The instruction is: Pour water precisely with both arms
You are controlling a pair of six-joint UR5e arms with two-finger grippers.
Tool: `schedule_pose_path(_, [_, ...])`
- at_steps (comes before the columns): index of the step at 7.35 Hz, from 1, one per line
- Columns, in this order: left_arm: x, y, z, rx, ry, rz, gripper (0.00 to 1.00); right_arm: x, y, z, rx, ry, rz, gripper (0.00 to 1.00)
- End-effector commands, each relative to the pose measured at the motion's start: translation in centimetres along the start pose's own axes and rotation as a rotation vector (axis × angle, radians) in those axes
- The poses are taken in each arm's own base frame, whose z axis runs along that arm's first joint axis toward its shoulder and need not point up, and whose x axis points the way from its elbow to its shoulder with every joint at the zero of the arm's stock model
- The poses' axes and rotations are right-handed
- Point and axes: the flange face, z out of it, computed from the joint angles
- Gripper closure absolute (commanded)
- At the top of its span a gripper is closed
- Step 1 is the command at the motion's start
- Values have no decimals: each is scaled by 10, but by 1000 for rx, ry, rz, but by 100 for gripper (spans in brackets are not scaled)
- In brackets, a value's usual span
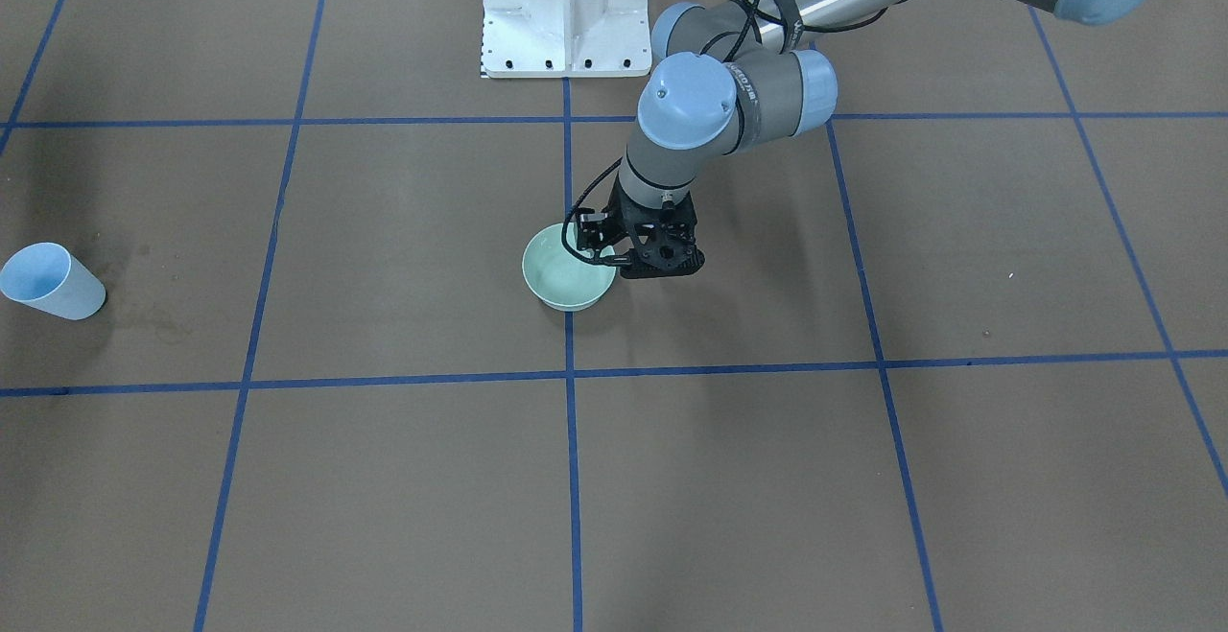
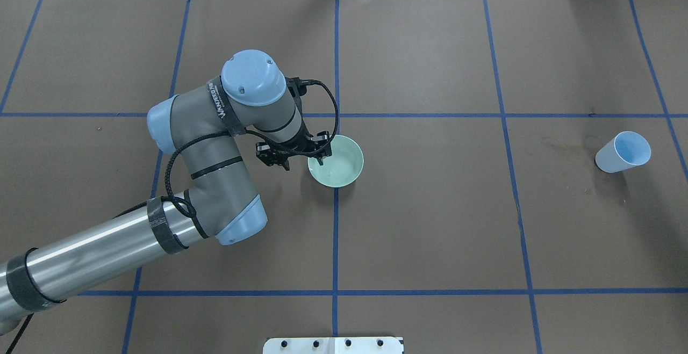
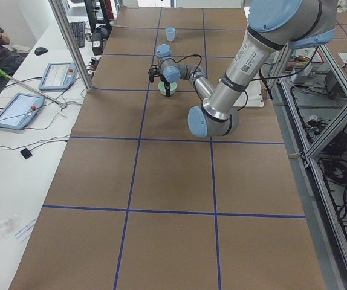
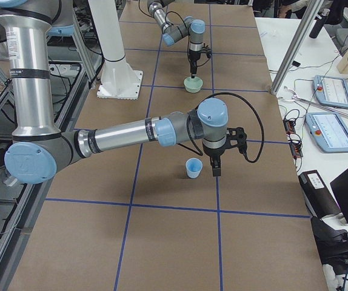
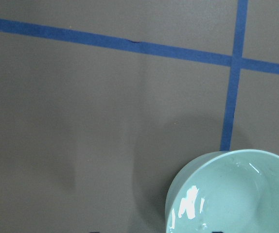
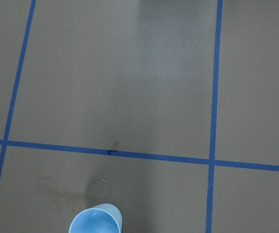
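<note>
A pale green bowl [image 2: 337, 167] stands at the table's middle, also in the front-facing view [image 1: 561, 279]. White glints [image 5: 190, 201] lie on its inside; I cannot tell the water apart from the glaze. My left gripper [image 1: 641, 268] points down at the bowl's rim, jaws apart, one fingertip on each side of the wall. A light blue cup [image 2: 623, 151] stands upright far to the right, empty as far as I can see. My right gripper [image 4: 215, 163] shows only in the exterior right view, just beside the cup [image 4: 193, 168]; I cannot tell whether it is open.
The brown table cover carries a grid of blue tape lines [image 2: 336, 209]. The white pedestal [image 1: 564, 9] stands at the robot's edge. Faint dried stains [image 6: 57, 191] mark the cover next to the cup. Tablets and cables lie on the side bench [image 3: 16, 109].
</note>
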Motion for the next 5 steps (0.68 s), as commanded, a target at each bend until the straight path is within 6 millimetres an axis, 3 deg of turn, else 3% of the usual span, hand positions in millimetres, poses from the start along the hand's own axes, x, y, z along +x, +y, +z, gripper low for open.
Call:
schedule_pose_path(1, [2, 2, 11, -8, -1, 6, 34, 3, 5, 2, -6, 0, 7, 2])
schedule_pose_path(2, [2, -1, 17, -8, 0, 6, 48, 5, 8, 3, -9, 0, 10, 2])
schedule_pose_path(3, [2, -2, 19, -8, 0, 6, 80, 6, 9, 4, -11, 1, 12, 2])
schedule_pose_path(4, [3, -2, 17, -7, 5, 10, 100, 6, 9, 4, -11, 1, 12, 2])
schedule_pose_path(5, [8, -2, 11, -6, 16, 17, 100, 6, 11, 5, -14, -8, 14, 2])
